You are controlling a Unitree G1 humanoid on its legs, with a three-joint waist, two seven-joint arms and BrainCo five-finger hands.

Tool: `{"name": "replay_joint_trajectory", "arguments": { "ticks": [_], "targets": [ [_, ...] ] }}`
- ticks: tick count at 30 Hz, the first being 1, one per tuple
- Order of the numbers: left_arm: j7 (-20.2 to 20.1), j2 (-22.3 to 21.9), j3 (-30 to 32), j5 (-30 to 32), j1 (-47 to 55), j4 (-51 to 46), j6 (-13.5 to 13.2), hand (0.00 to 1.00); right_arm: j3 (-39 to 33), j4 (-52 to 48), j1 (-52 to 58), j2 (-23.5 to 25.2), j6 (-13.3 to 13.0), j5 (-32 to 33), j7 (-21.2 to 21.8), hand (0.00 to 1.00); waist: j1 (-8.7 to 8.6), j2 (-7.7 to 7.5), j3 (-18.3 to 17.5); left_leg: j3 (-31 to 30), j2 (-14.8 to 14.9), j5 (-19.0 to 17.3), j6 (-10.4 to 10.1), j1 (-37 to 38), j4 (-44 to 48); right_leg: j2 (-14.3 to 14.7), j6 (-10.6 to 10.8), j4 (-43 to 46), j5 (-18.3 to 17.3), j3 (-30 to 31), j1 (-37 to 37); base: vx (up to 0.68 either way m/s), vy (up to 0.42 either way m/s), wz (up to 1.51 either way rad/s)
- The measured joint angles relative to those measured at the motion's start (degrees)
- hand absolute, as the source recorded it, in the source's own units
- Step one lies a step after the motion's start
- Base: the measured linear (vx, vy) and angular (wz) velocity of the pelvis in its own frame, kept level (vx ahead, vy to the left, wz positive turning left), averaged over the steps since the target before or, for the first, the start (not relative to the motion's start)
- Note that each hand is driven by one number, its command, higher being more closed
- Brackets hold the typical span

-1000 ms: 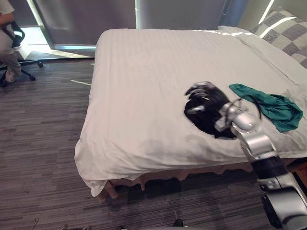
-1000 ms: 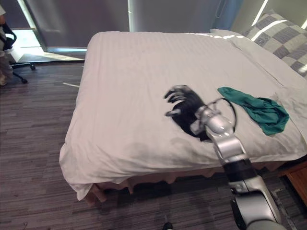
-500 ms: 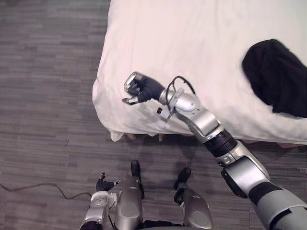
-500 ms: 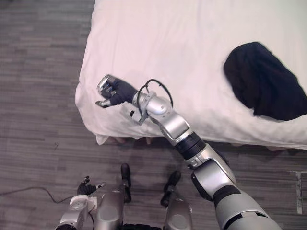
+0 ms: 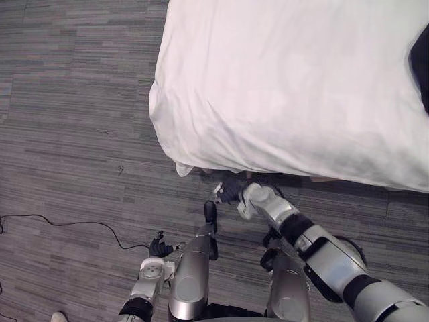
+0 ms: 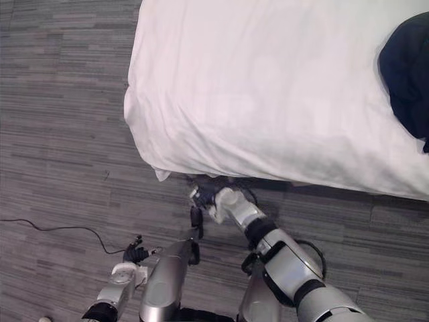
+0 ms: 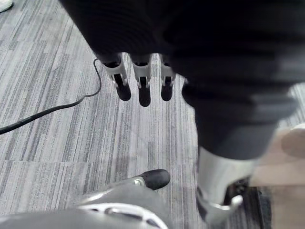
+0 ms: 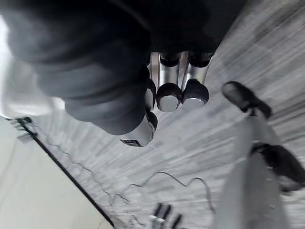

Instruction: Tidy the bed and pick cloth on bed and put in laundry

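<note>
Dark cloth [image 6: 405, 74] lies crumpled at the right edge of the view [image 5: 281, 87], a limp, soft heap on the smooth white sheet, in neither hand. Right hand [image 5: 230, 190] hangs low under the mattress's near edge, fingers curled in on nothing, well apart from the cloth; left hand [image 5: 159, 249] sits nearer, by the left leg, fingers straight. Picking up looks not yet begun: next, the right arm must rise, reach right across the sheet and open to gather loose folds. Sheet drapes rounded over the corner above grey, finely striped carpet [image 5: 74, 121]
</note>
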Motion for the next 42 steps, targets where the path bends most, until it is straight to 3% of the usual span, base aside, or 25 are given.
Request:
{"name": "replay_joint_trajectory", "arguments": {
  "ticks": [2,5,6,8,9,11,14,16,20,24,28,30,32,34,39,42],
  "targets": [
    [0.0,0.2,0.1,0.1,0.1,-0.7,0.3,0.0,1.4,-0.4,2.5,0.7,-0.7,0.7,-0.9,1.0,-0.34,-0.62,-0.3,0.0,0.2,0.0,-0.1,2.1,-0.7,0.4,0.0,-0.8,0.0,-0.2,2.1,0.01,-0.011,0.03],
    [0.0,1.4,0.3,2.3,0.8,-1.0,0.5,0.0,1.1,-5.8,5.7,1.3,-5.4,1.6,-4.4,1.0,-0.98,-3.76,-2.3,0.8,0.7,0.4,-0.6,4.2,-2.4,1.5,0.1,-2.6,0.3,-0.4,3.8,-0.01,-0.017,-0.15],
    [0.1,1.8,0.4,3.1,1.7,0.1,0.6,0.0,0.0,-11.7,6.5,0.7,-7.7,1.5,-6.2,1.0,-1.32,-5.83,-4.1,1.4,1.1,0.6,-1.0,5.4,-3.8,2.3,0.0,-3.8,0.6,-0.2,4.5,0.01,-0.029,-0.23],
    [0.2,1.7,0.8,3.7,4.2,2.1,0.7,0.0,-3.9,-25.0,8.3,-0.9,-11.0,2.7,-7.8,1.0,-1.57,-8.37,-7.5,2.7,1.5,0.9,-1.5,8.1,-6.0,3.3,-0.1,-5.4,1.0,0.8,6.1,0.06,-0.034,-0.26],
    [0.4,1.7,1.3,3.8,4.5,2.4,0.7,0.0,-5.5,-29.2,8.9,-1.3,-11.6,4.0,-7.9,1.0,-1.87,-8.88,-8.3,2.8,1.6,0.9,-1.6,9.0,-6.4,3.6,-0.1,-5.7,1.0,0.9,6.9,0.08,-0.026,-0.22],
    [1.4,2.3,2.5,4.4,6.1,5.7,0.5,0.0,-9.7,-44.8,9.5,-2.9,-12.6,8.6,-7.0,1.0,-2.67,-10.65,-13.6,4.3,1.8,0.9,-2.2,12.0,-7.8,4.2,0.0,-6.5,0.9,2.1,8.6,0.1,-0.016,-0.26],
    [1.4,2.8,3.1,5.5,7.1,9.4,0.3,0.0,-14.9,-56.0,8.4,-3.3,-12.4,17.3,-3.9,1.0,-4.6,-11.22,-17.3,5.9,1.8,0.4,-2.4,15.1,-7.8,4.1,0.1,-6.5,0.9,3.0,11.0,0.1,0.007,-0.23],
    [1.4,3.0,3.2,6.8,7.5,10.6,0.0,0.0,-18.4,-57.9,7.1,-3.4,-11.6,20.5,-3.2,1.0,-5.03,-11.28,-18.6,6.9,2.1,-0.3,-2.6,17.1,-7.8,4.4,0.1,-6.5,0.9,3.9,12.3,0.02,0.007,-0.25],
    [1.8,3.0,5.1,7.6,8.7,11.4,-0.8,0.0,-21.7,-54.7,4.6,-3.4,-7.8,21.7,-6.5,1.0,-5.34,-11.58,-20.4,9.0,2.9,-0.5,-2.8,18.5,-7.8,5.0,0.0,-6.4,0.9,6.3,12.3,-0.04,-0.01,-0.29],
    [2.6,3.0,5.3,6.5,9.3,12.2,-0.8,0.0,-23.7,-44.6,3.5,-3.1,-5.0,21.7,-10.8,1.0,-5.47,-10.1,-20.4,10.9,3.4,-0.5,-2.9,18.6,-8.2,5.7,-0.7,-6.3,1.4,9.0,10.7,-0.12,-0.025,-0.31],
    [2.7,2.8,5.3,4.2,8.3,11.6,-0.6,0.0,-26.5,-32.9,-2.6,-2.9,-4.6,21.5,-14.0,1.0,-5.68,-8.3,-18.1,11.6,3.5,1.1,-3.0,13.7,-8.1,5.6,-1.2,-5.2,2.5,10.1,4.9,-0.13,-0.028,-0.17],
    [2.7,2.6,5.2,2.9,6.2,10.3,-0.7,0.0,-31.0,-26.2,-8.4,-3.5,-4.8,21.5,-15.5,1.0,-5.88,-7.25,-13.7,11.3,3.3,2.5,-2.8,11.8,-7.8,5.3,-1.6,-4.1,3.1,10.0,2.4,-0.14,-0.016,0.14],
    [2.7,2.5,5.1,1.7,2.8,8.7,-0.7,0.0,-34.8,-19.2,-15.8,-7.5,-5.6,21.8,-16.5,1.0,-5.84,-4.38,-7.1,10.1,3.0,4.4,-2.5,7.7,-7.8,5.0,-1.8,-3.9,4.4,9.6,-1.5,-0.2,-0.027,0.13],
    [2.7,2.4,4.4,1.0,1.8,8.0,-0.3,0.0,-35.8,-12.8,-18.1,-10.4,-5.8,22.2,-17.0,1.0,-5.69,-2.61,-5.0,9.9,3.0,5.5,-2.3,4.9,-7.8,5.2,-1.8,-4.2,5.4,9.4,-4.0,-0.12,-0.033,0.03],
    [2.6,1.7,2.2,1.0,0.1,7.5,0.8,0.0,-40.2,-4.0,-15.9,-13.9,-5.4,23.2,-17.4,1.0,-5.59,-1.12,-3.7,10.0,2.6,6.1,-1.5,3.3,-7.8,5.1,-2.7,-4.5,6.4,9.9,-5.8,0.0,0.0,-0.04],
    [2.0,1.3,1.9,1.1,-0.7,4.5,0.4,0.0,-44.1,-2.0,-11.2,-14.8,-5.1,26.1,-17.4,1.0,-6.76,-0.85,-3.5,10.1,2.4,5.9,-1.3,3.4,-7.8,5.0,-2.9,-4.5,6.5,10.3,-5.8,0.08,0.023,0.0]
  ]
}}
